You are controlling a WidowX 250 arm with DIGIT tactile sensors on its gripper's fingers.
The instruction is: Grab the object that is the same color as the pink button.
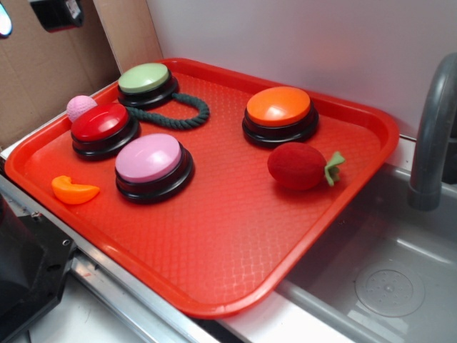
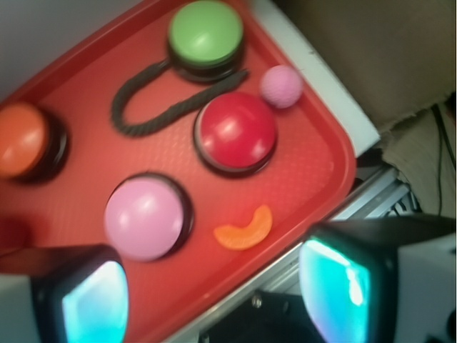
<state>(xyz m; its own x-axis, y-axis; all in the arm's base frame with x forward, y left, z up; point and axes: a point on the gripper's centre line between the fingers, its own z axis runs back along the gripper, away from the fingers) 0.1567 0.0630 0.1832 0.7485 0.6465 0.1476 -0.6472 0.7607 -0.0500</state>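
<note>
Reaching with the spread, empty claw [image 2: 214, 293] risks bumping the red button [image 2: 235, 131] touching the pink ball [image 2: 280, 86], rolling it off the tray [image 2: 325, 179] edge.

On the tray [image 1: 357, 187]: four buttons, namely pink [image 1: 149, 158], red [image 1: 101, 122], green [image 1: 144, 78], orange [image 1: 278, 106]; one ball [image 1: 81, 106], one strawberry [image 1: 298, 166], one orange slice [image 1: 73, 190], one rope loop [image 1: 182, 114].
</note>
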